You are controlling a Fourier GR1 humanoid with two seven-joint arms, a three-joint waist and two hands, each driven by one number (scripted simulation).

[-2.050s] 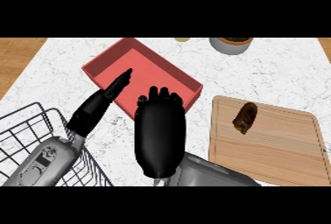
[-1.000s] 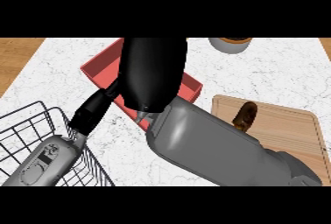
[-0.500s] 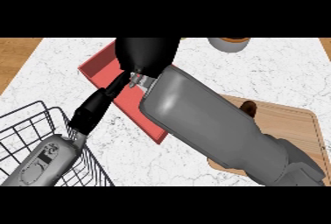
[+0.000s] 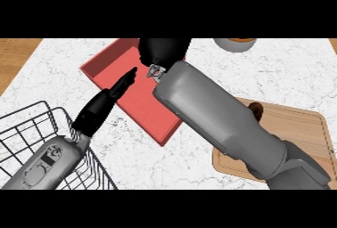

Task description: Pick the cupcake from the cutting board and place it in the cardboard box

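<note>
Head view: the small brown cupcake [image 4: 255,109] sits on the light wooden cutting board [image 4: 304,129] at the right, half hidden by the grey right forearm. The black right hand [image 4: 162,50] is raised far over the shallow red box [image 4: 112,75], well away from the cupcake; its fingers cannot be made out. The black left hand [image 4: 105,103], fingers straight, points across the box.

You see a white marbled desk [image 4: 289,80] with wooden strips at its left and right edges, a black wire basket [image 4: 26,129] at lower left, and a bowl [image 4: 236,43] at the top edge.
</note>
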